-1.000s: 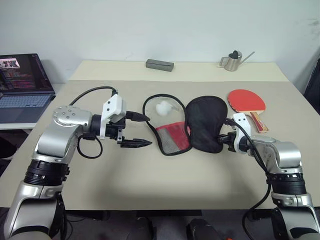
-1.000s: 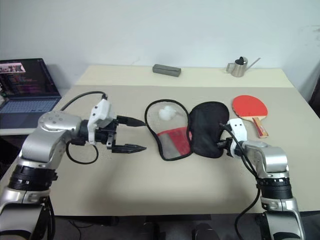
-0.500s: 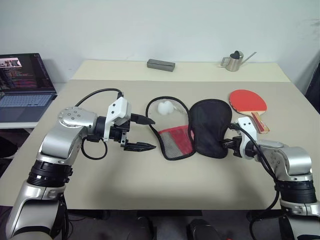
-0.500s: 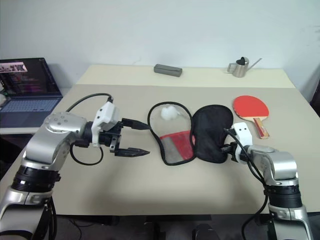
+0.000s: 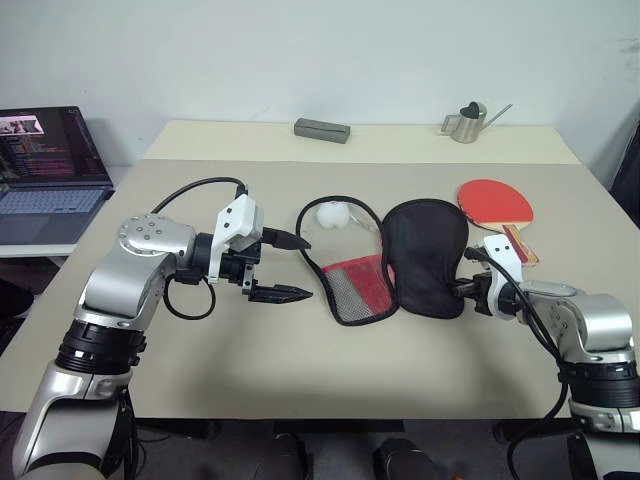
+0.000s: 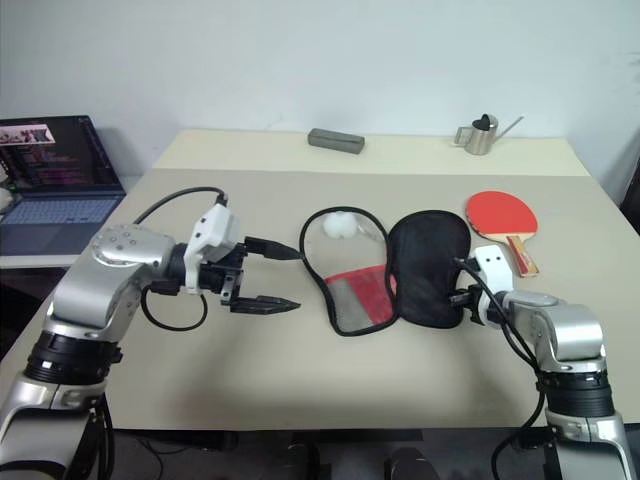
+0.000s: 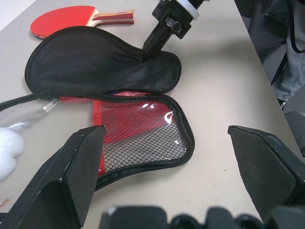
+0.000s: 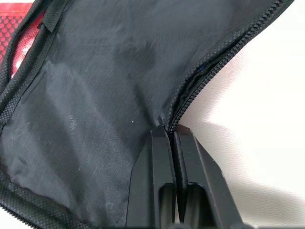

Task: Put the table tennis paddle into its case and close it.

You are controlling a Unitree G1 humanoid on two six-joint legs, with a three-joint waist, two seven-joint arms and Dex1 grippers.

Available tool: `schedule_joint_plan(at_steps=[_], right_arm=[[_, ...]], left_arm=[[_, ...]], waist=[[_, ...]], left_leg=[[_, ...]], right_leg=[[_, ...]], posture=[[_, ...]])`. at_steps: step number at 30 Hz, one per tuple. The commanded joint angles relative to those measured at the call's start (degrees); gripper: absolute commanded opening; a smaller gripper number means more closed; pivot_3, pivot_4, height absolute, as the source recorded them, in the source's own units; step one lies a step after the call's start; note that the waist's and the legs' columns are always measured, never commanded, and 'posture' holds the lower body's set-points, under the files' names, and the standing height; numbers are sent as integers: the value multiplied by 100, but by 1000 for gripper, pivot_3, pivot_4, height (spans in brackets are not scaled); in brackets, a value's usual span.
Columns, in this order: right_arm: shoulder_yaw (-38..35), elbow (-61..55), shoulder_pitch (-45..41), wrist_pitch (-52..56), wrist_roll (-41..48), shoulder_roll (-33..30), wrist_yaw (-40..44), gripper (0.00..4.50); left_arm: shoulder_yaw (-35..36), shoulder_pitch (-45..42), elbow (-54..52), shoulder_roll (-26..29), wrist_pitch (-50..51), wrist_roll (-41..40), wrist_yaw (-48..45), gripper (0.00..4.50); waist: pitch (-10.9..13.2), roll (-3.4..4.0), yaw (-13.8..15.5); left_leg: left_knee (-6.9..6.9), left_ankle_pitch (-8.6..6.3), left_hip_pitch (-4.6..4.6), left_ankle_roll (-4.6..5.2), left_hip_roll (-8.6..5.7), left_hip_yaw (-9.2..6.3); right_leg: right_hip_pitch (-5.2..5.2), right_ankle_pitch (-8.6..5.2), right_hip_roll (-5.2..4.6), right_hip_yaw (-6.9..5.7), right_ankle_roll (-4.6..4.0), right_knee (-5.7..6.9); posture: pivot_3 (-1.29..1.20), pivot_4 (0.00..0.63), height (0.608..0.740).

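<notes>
Case (image 5: 425, 256): my right gripper (image 8: 171, 138), clamped on its zipped edge, is dragging it rightward since a second ago, nearer the paddle (image 5: 497, 205). Left gripper (image 5: 290, 267): gaping, idle.

- Left tool (image 5: 288, 267): arm bent inward, fingers spread wide, pointing right, slightly downward.
- Right tool (image 5: 466, 290): forearm low, fingers pressed together, pointing left.

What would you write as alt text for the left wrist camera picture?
An unzipped case lies spread open on a beige table, the right gripper pinching its black flap. Behind it lies a table tennis paddle; the left gripper's open fingers frame the foreground.
</notes>
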Motion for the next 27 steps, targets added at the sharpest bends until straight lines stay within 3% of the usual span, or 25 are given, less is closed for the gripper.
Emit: schedule_joint_plan(at_steps=[1, 12, 17, 21, 27], right_arm=[[-237, 150, -68, -41, -135, -60, -270, 437], [-735, 285, -189, -123, 112, -396, -173, 3682], [-1229, 638, -591, -308, 575, -774, 425, 3682], [-1215, 805, -612, -489, 646, -1055, 718, 4466], [-746, 1630, -862, -1811, -126, -1225, 527, 4466]], left_arm=[[49, -39, -134, -1, -20, -58, 46, 4500], [64, 7, -181, -48, -12, -103, 145, 4500], [97, -19, -140, -122, -24, -101, 209, 4500], [112, -127, -46, -188, -42, -85, 278, 4500], [123, -326, 153, -330, -122, -19, 425, 4500]], waist=[[-1, -1, 1], [-2, -3, 11], [-1, -4, -10], [-1, -4, -8], [0, -5, -9]], left_leg=[[0, 0, 0, 0, 0, 0], [-1, 1, -3, 2, -1, 0], [-6, 1, -3, 2, 0, 4], [-13, 0, -3, 2, 3, 3], [-10, 0, -5, 2, 0, 4]], right_leg=[[0, 0, 0, 0, 0, 0], [1, 0, -2, 0, 0, -10], [-2, 0, -1, 3, -1, -13], [1, 0, 2, -3, -1, -23], [-1, 1, 0, 2, 0, -27]], posture=[[0, 150, 740], [0, 150, 740], [0, 150, 740], [0, 150, 740], [0, 150, 740]])
